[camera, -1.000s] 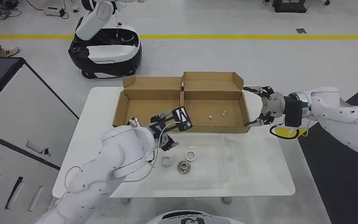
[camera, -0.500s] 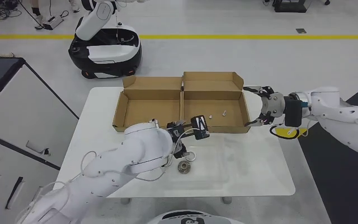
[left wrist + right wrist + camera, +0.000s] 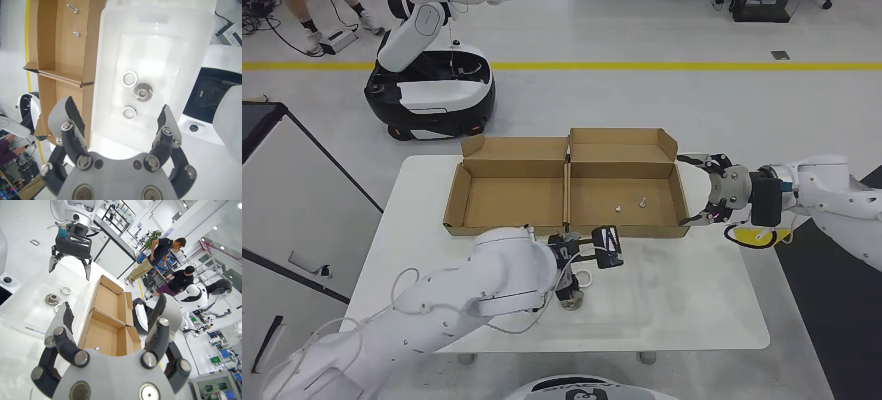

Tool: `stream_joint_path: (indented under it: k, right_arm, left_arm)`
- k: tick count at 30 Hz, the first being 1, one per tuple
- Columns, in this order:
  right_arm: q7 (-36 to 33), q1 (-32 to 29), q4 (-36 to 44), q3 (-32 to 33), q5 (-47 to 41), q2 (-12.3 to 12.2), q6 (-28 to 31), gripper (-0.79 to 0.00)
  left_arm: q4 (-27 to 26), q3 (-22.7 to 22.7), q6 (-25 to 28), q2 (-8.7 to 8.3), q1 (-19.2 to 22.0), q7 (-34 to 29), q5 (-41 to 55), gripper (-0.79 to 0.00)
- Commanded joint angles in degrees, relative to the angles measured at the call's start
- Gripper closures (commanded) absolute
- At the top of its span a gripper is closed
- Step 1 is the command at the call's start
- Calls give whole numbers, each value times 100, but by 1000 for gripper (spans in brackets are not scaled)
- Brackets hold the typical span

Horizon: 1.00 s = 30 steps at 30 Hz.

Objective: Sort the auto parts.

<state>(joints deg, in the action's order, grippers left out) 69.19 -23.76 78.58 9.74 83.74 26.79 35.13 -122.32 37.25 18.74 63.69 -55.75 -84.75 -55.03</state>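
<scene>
the sorting looks partly done, judging by how things lie: two small silver steel bolts, a longer bolt point(image 3: 72, 8) and a stubby bolt point(image 3: 77, 34), rest on the floor of one compartment of the brown corrugated cardboard box point(image 3: 47, 37), far ahead of the left end effector point(image 3: 118, 107). three round parts wait in the shallow translucent white plastic tray point(image 3: 100, 56) on the glossy white desk point(image 3: 722, 300). these three lie below the left end effector, which hangs over the tray with its ribbed black rubber pads spread wide and nothing between them. the smaller bright metal ring point(image 3: 129, 112) is nearest, almost under the gap between the fingertips. the dull grey flanged metal hub point(image 3: 143, 92), a flat disc with a raised bored collar, sits just beyond it, and the larger thin polished ring point(image 3: 129, 78) is next past that, close beside the hub. the box's second compartment point(image 3: 62, 106) lies to one side of this end effector, close alongside the tray, and is probably where the round parts belong. the right end effector point(image 3: 689, 188) sits just off the end wall of the bolt compartment, fingers wide apart and gripping nothing. the rings look smooth, hard and low, so they may be slippery to pinch off the slick tray floor, while the hub's collar offers a better purchase.
</scene>
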Motion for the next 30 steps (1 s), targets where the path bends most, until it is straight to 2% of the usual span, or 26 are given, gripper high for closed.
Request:
stream_joint_path:
  k: [1, 8, 30]
  right_arm:
    - [0, 0, 0, 0, 0, 0, 0, -785]
    - [0, 0, 0, 0, 0, 0, 0, -785]
    - [0, 0, 0, 0, 0, 0, 0, -785]
  left_arm:
    - [37, -82, -31, 23, 22, 36, -44, -785]
    - [198, -316, -103, 100, 134, 289, -652, -785]
    - [207, -310, -105, 100, 122, 337, -639, -785]
